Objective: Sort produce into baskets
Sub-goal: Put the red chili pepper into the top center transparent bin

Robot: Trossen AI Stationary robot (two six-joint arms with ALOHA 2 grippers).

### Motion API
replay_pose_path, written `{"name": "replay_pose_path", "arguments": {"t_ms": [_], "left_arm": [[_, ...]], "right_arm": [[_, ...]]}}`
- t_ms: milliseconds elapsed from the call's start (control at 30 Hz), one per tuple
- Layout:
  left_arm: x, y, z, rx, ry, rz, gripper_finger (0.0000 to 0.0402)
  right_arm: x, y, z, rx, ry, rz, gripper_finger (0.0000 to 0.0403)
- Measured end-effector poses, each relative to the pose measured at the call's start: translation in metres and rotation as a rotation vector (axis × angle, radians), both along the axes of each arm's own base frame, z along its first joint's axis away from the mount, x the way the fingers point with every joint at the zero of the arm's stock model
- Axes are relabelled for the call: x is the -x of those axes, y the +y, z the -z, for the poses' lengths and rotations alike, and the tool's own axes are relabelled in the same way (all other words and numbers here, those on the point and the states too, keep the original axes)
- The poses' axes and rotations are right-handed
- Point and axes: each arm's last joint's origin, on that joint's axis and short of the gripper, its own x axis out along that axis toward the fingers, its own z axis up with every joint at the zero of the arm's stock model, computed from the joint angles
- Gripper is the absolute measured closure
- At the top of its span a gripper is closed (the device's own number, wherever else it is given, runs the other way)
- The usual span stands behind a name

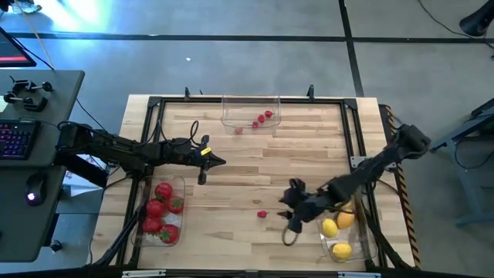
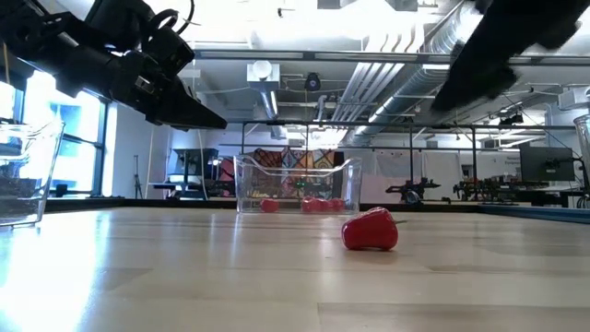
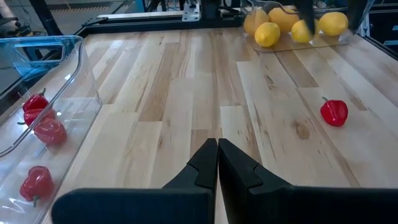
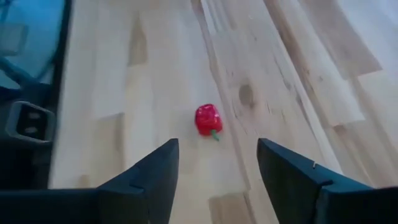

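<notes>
Approach to the last loose piece. Lone red pepper (image 1: 262, 214) on bare table (image 1: 247, 166), roughly 6 o'clock from centre in the high view, just beside the right gripper (image 1: 292, 202) at its 9 o'clock. Right gripper's jaws wide apart, holding nothing, fingers framing the pepper (image 4: 208, 119) in the right wrist view. For a clean pick: keep the pepper centred between the two fingers, descend until the tips bracket it at table level, close gently, since a small rounded piece will likely roll away from a one-sided touch. Probable destination: basket (image 1: 251, 111) at 12 o'clock, already holding like red pieces.

Left gripper (image 1: 205, 158) waiting above the table at about 10 o'clock from the pepper, fingers pressed together, empty.

Differences between views. High view: all three bins at once — tomatoes (image 1: 162, 208) at 8 o'clock, lemons (image 1: 337, 228) at 4 o'clock. Low view: pepper (image 2: 371, 231) resting on the boards well short of the far basket (image 2: 297, 189); both grippers' tips shown. Left wrist view: closed fingertips (image 3: 214, 158), pepper's green stalk (image 3: 334, 112), lemons beyond. Right wrist view: alignment of pepper with the gap, nothing of the bins.
</notes>
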Motion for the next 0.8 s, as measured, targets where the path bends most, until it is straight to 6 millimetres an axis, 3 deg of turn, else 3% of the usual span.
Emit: {"name": "replay_pose_path", "arguments": {"t_ms": [200, 333, 800], "left_arm": [[0.0, 0.0, 0.0, 0.0, 0.0, 0.0, 0.0401], [0.0, 0.0, 0.0, 0.0, 0.0, 0.0, 0.0401], [0.0, 0.0, 0.0, 0.007, -0.001, -0.003, 0.0401]], "right_arm": [[-0.028, -0.007, 0.039, -0.015, 0.084, -0.031, 0.0156], [-0.04, -0.005, 0.055, -0.028, 0.07, -0.079, 0.0143], [-0.055, -0.003, 0.086, 0.074, 0.039, -0.153, 0.0173]]}}
